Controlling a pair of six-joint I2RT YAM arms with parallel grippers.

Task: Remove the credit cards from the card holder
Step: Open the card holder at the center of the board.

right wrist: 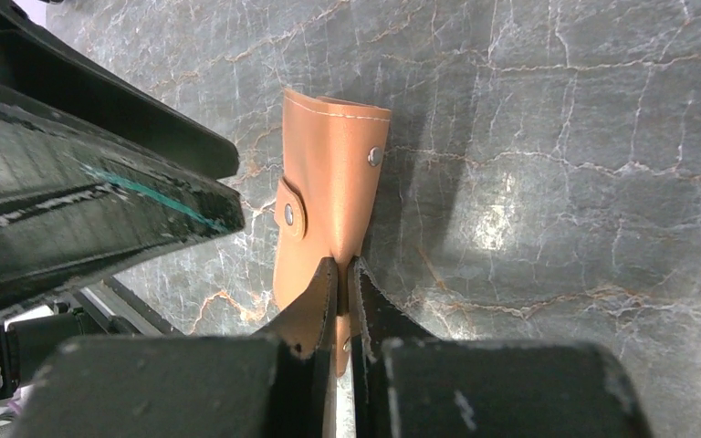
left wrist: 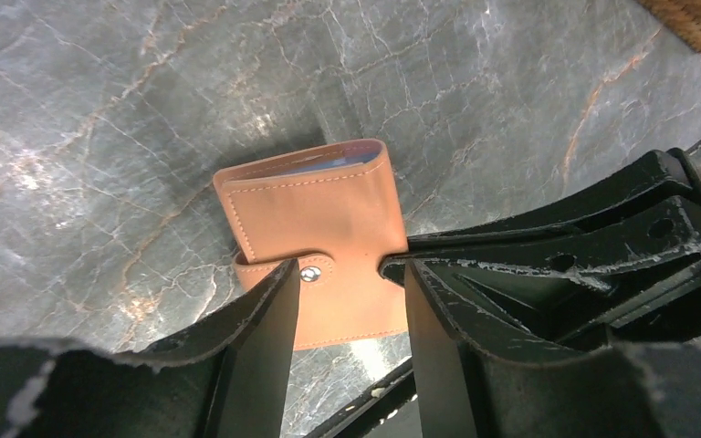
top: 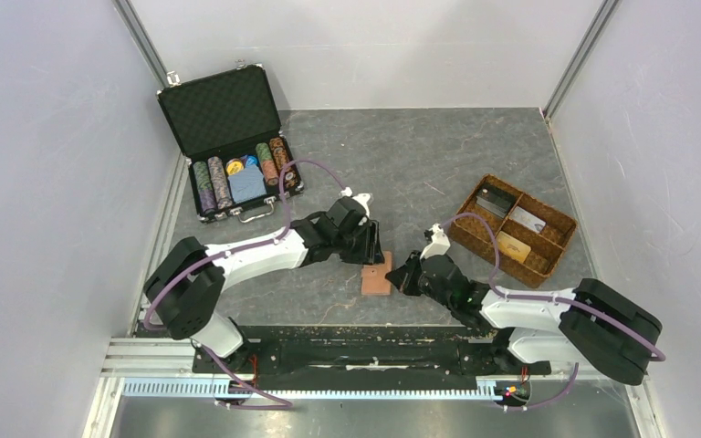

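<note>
The card holder (top: 377, 274), a tan leather wallet, is held folded just above the marble table between both arms. My right gripper (top: 402, 276) is shut on the wallet's edge; in the right wrist view the fingertips (right wrist: 327, 283) pinch the leather of the card holder (right wrist: 329, 182). My left gripper (left wrist: 349, 266) is open, hovering just over the wallet (left wrist: 319, 210), with its fingers either side of the snap tab (left wrist: 308, 274). A pale blue lining edge (left wrist: 329, 164) shows at the wallet's far side. Cards inside are hidden. A dark grey card (top: 493, 198), a white card (top: 527, 219) and a tan card (top: 513, 246) lie in the woven tray.
The brown woven divided tray (top: 548, 260) stands at the right. An open black chip case (top: 228, 146) with poker chips stands at the back left. White walls close in both sides. The arm rail (top: 356, 351) runs along the near edge.
</note>
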